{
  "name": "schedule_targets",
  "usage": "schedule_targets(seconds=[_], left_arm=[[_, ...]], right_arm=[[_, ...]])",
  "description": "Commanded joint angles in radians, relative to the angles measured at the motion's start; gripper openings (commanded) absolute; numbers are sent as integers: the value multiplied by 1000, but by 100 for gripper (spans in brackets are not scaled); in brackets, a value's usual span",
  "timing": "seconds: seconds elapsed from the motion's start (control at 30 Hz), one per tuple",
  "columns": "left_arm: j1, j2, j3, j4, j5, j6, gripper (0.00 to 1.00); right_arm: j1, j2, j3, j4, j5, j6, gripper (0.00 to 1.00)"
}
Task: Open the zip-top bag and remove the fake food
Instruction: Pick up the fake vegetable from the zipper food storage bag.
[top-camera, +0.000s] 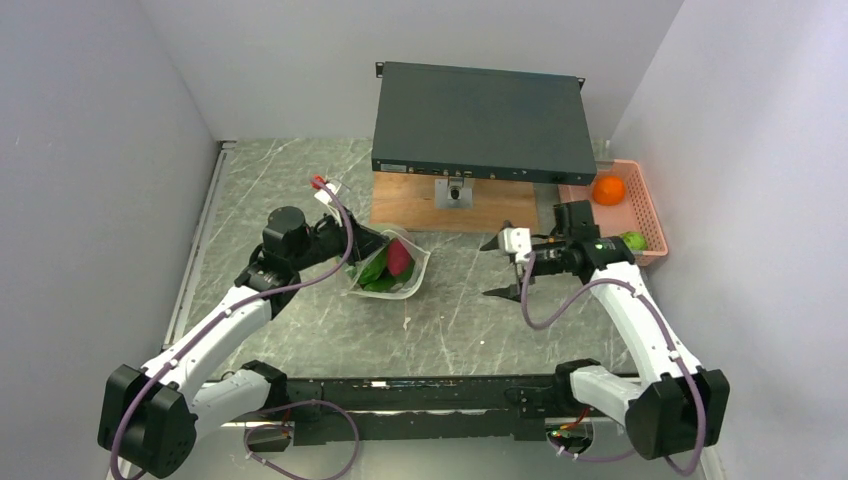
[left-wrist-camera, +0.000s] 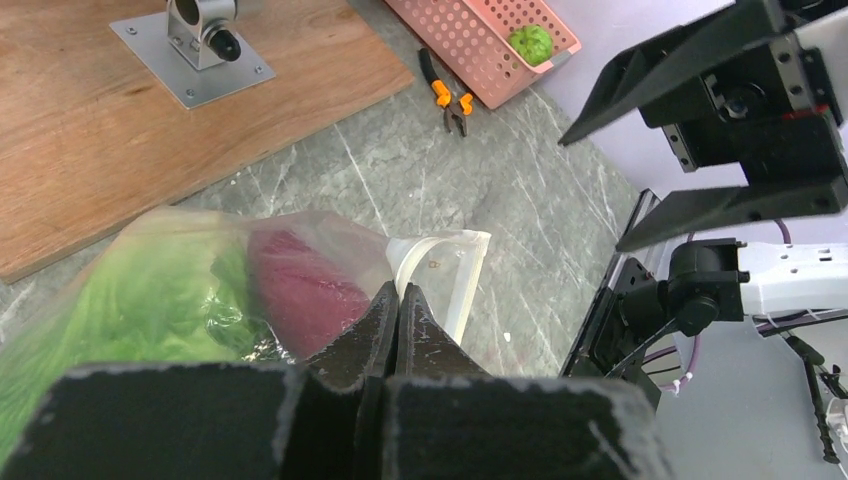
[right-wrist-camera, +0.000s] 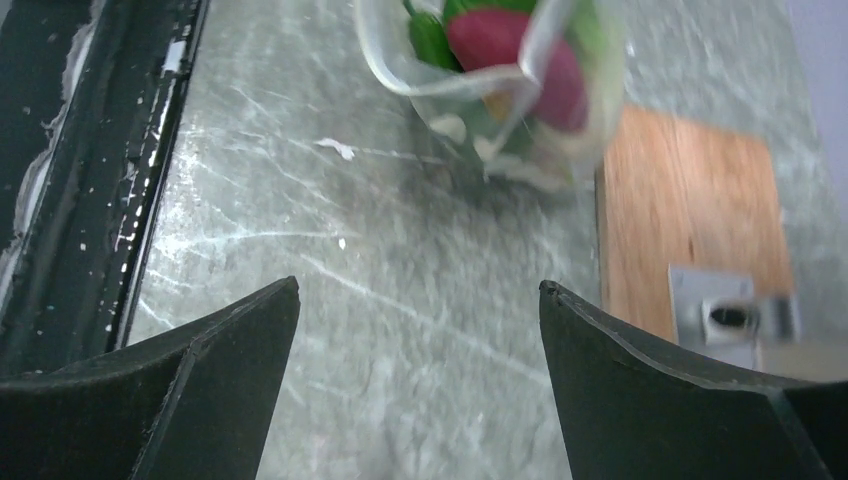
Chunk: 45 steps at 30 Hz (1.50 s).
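The left gripper (left-wrist-camera: 397, 300) is closed tight, its two fingers meeting at the tips, and the thin film of the zip-top bag (top-camera: 392, 270) sits pinched there at the bag's left end. The bag hangs above the grey marbled table (top-camera: 300, 190), just in front of the wooden board (top-camera: 420, 205), between the two arms. Its mouth stands open and faces the right gripper (right-wrist-camera: 420, 288), with the pale zip rim curling into a loop. Inside the bag are smooth green pieces (left-wrist-camera: 150, 300) and a dark red piece (left-wrist-camera: 300, 290), the red one nearer the mouth. The right gripper is spread wide with nothing between its fingers, and it hangs above the table near the bag's mouth but apart from it. At the far right of the table sits a pink basket (top-camera: 655, 232) against the wall. It holds an orange ball (top-camera: 607, 190) at its far end and a round green piece (top-camera: 632, 241) at its near end. Orange-handled pliers (left-wrist-camera: 448, 95) lie on the table just beside the basket. A dark flat case (top-camera: 480, 120) is held up above the far part of the wooden board, and a small metal bracket (left-wrist-camera: 195, 50) is fixed to the board in front of it
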Motion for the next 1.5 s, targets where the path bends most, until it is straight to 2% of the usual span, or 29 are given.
schedule_targets(seconds=[0.0,0.13,0.23,0.33,0.53,0.67,0.83,1.47], left_arm=[[5,-5,-13,73,25,-11,0],[5,-13,-21,79,23,-16,0],[5,-14,-23,85,28,-21,0],[4,-11,-26,98,33,-31,0],[3,-22,-47,127,27,-52,0],[3,-29,-55,135,26,-58,0],[2,-30,-63,159,27,-75,0],[-32,7,-55,218,25,-116,0]], right_arm=[[173,-3,63,118,63,-111,90],[341,31,67,282,154,-59,87],[452,68,79,396,229,-23,81],[526,107,99,489,282,25,73],[636,161,86,614,365,46,64],[684,187,71,655,427,48,58],[716,214,61,668,486,40,55],[792,274,29,724,674,89,57]])
